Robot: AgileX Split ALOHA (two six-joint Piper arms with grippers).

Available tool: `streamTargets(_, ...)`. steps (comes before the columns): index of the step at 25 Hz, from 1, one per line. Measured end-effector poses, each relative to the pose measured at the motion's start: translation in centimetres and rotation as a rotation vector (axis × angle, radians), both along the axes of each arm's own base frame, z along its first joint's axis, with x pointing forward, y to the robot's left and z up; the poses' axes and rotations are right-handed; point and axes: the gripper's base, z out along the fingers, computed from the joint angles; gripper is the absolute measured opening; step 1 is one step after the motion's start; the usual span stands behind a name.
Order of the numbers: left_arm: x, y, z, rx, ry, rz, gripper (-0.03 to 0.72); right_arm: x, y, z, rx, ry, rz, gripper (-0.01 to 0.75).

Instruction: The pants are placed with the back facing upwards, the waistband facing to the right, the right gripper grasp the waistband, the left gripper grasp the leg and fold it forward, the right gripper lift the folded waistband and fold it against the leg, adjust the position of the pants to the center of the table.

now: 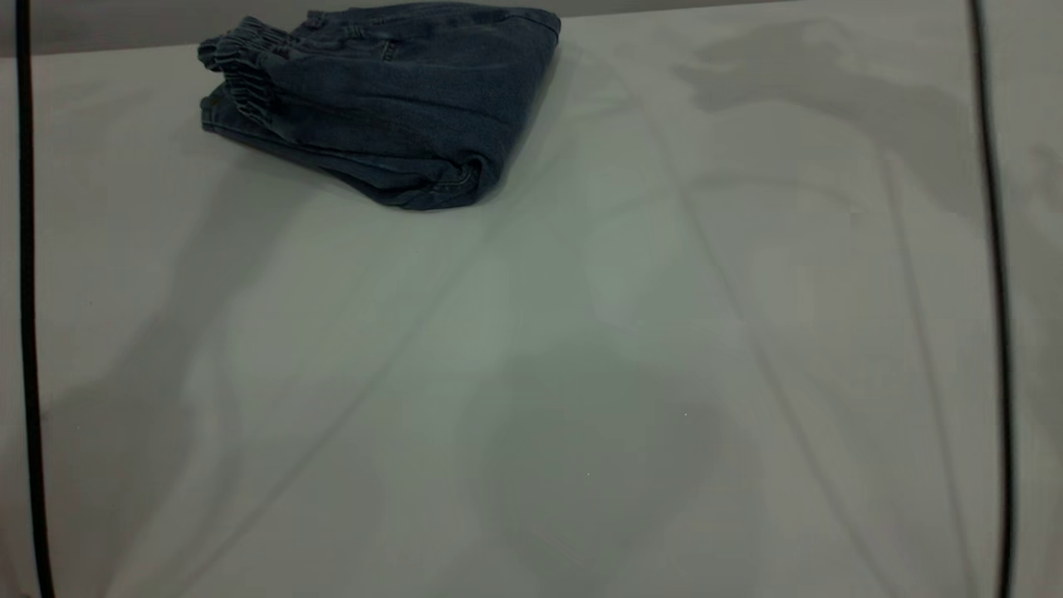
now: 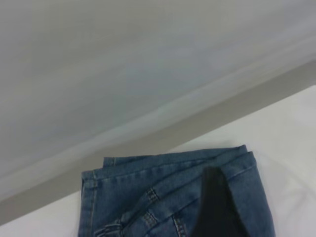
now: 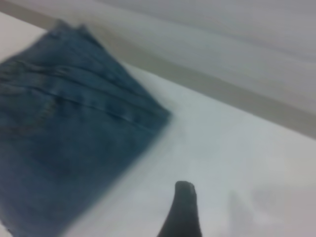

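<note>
The pants [image 1: 382, 100] lie folded into a compact denim bundle at the far left of the table [image 1: 581, 374], close to its back edge. Their gathered elastic waistband [image 1: 245, 71] is at the bundle's left end. The leg is folded into the bundle and cannot be told apart. Neither gripper appears in the exterior view. In the left wrist view a black part of my left gripper [image 2: 216, 202] hangs over the pants [image 2: 168, 192]. My right gripper [image 3: 183, 210] shows as a black tip over bare table, apart from the pants [image 3: 69, 143].
Thin black lines run down the left side [image 1: 26, 249] and right side [image 1: 992, 249] of the exterior view. The table's back edge [image 1: 124, 46] passes just behind the pants. Bare tabletop stretches in front and to the right.
</note>
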Motion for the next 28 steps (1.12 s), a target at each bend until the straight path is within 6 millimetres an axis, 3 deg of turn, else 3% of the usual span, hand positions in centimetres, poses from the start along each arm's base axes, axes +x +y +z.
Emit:
streamTargets(7, 1.2, -0.1, -2.7, 0.032, 0.046, 0.009, 0.428, -2.6, -1.1, 4.2, -0.146, 0.02, 0.006, 0.559)
streamTargets(18, 2.1, -0.4, -5.2, 0.036, 0.094, 0.005, 0.428, -9.3, -2.2, 15.1, -0.198, -0.141, -0.075, 0.559)
streamTargets(28, 3.1, -0.9, -9.7, 0.052, 0.204, -0.002, 0.428, -15.9, -2.7, 17.3, -0.217, -0.126, -0.084, 0.559)
